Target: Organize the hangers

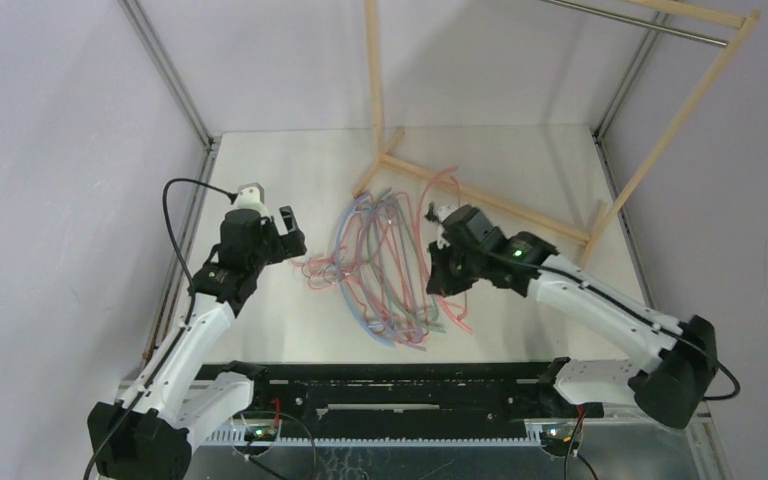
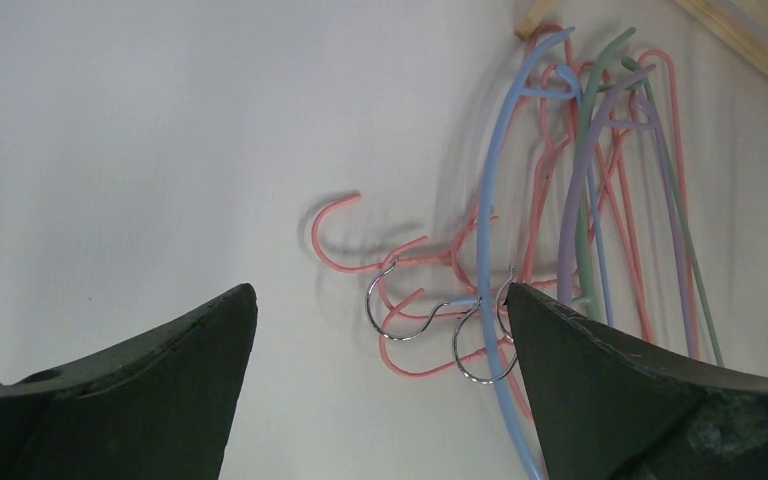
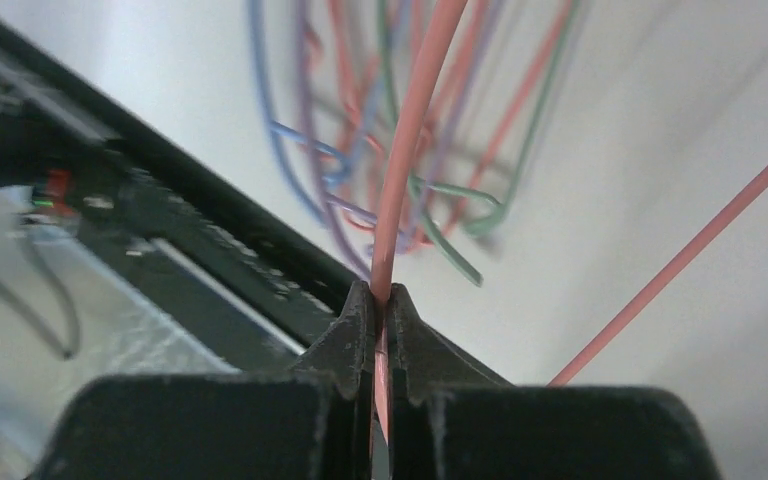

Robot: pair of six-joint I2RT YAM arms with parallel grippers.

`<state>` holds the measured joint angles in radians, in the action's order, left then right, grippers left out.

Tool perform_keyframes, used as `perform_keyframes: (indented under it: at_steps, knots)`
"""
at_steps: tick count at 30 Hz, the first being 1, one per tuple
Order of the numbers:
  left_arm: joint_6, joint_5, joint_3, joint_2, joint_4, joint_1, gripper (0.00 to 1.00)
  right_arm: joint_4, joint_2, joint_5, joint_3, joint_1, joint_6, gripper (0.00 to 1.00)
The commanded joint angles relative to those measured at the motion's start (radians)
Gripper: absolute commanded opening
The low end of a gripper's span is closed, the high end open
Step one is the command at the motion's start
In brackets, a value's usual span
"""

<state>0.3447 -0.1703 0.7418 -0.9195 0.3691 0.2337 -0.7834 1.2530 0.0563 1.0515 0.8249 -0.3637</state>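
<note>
A tangled pile of hangers (image 1: 385, 265), pink, blue, lilac and grey-green, lies in the middle of the table. My right gripper (image 1: 440, 262) sits at the pile's right side and is shut on a pink hanger (image 3: 415, 130), whose thin bar runs up from between the fingers (image 3: 360, 320). My left gripper (image 1: 290, 235) is open and empty just left of the pile. In the left wrist view the metal hooks (image 2: 400, 315) and a pink hook (image 2: 335, 215) lie between and ahead of the spread fingers (image 2: 560, 340), beside a blue hanger (image 2: 490, 260).
A pale wooden rack frame (image 1: 480, 200) with a metal rail (image 1: 640, 22) stands at the back right, its foot right behind the pile. The black rail of the arm bases (image 1: 390, 385) runs along the near edge. Metal posts (image 1: 175, 80) mark the table's sides.
</note>
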Motion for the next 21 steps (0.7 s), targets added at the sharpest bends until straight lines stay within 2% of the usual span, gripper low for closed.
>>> perform_keyframes:
  at_steps: [1,6,10,13,17,21]
  knots:
    - [0.012,-0.017,0.041,-0.014,-0.039,0.006,1.0,-0.015,-0.126,0.239,0.141,-0.12,0.01,0.0]
    - [0.019,-0.01,0.045,-0.029,-0.051,0.007,1.0,0.09,-0.247,0.476,0.245,-0.434,-0.111,0.0]
    - [0.02,-0.005,0.047,-0.041,-0.055,0.006,1.0,0.189,-0.258,0.526,0.316,-0.632,-0.143,0.0]
    - [0.017,-0.005,0.06,-0.052,-0.053,0.007,1.0,0.208,-0.223,0.483,0.403,-0.709,-0.12,0.0]
    - [0.005,0.003,0.083,-0.06,-0.053,0.007,1.0,0.274,-0.177,0.503,0.492,-0.792,-0.134,0.0]
    - [-0.02,0.004,0.1,-0.075,-0.042,0.006,1.0,0.288,-0.148,0.512,0.522,-0.864,-0.155,0.0]
